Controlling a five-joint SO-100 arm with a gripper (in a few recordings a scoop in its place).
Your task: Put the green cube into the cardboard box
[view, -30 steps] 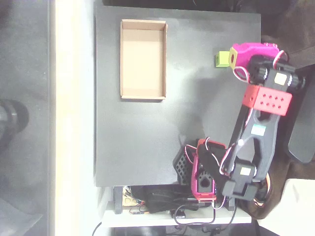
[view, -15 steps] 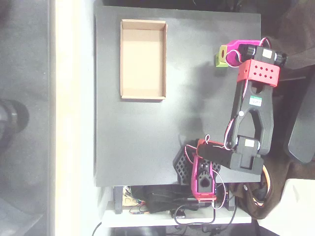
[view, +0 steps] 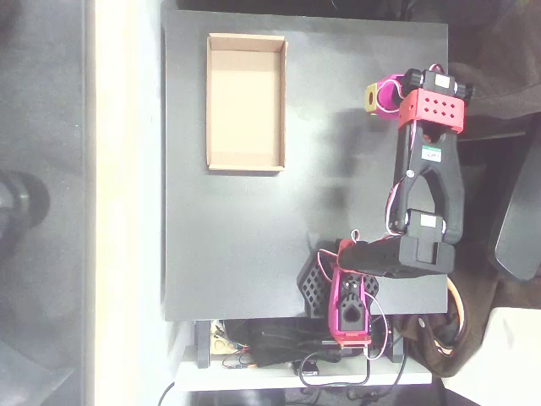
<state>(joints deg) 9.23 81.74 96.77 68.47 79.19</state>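
One cube here, lime green, sitting up toward the 2 o'clock part of the black table in the overhead view. Its faces look about equal, so there's no real long axis to speak of, and its edges run roughly square with the table's edges. The magenta gripper is right on it from the 3 o'clock side, with pink covering part of the cube's right half, but it's still part open, not yet closed on the cube. Whether the cube is resting on the table or lifted can't be told from above.

One box, tan cardboard, open top, nothing inside. It lies at about 9 o'clock from the cube, well apart from it, with its long axis running 12 to 6.

One arm runs from its base near the table's 5 o'clock corner up toward 12, red block at the wrist.
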